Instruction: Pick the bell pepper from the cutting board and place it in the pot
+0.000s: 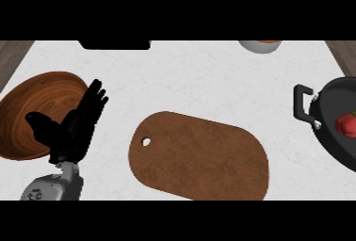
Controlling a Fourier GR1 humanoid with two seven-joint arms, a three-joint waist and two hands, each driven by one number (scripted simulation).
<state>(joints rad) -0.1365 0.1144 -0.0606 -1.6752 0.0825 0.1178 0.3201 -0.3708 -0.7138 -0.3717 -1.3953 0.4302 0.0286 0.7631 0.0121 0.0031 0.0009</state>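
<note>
Though cropped, bell pepper [347,125] inside pot [332,136]

No text, label, brand, number or sign to read anywhere in the head view.
</note>
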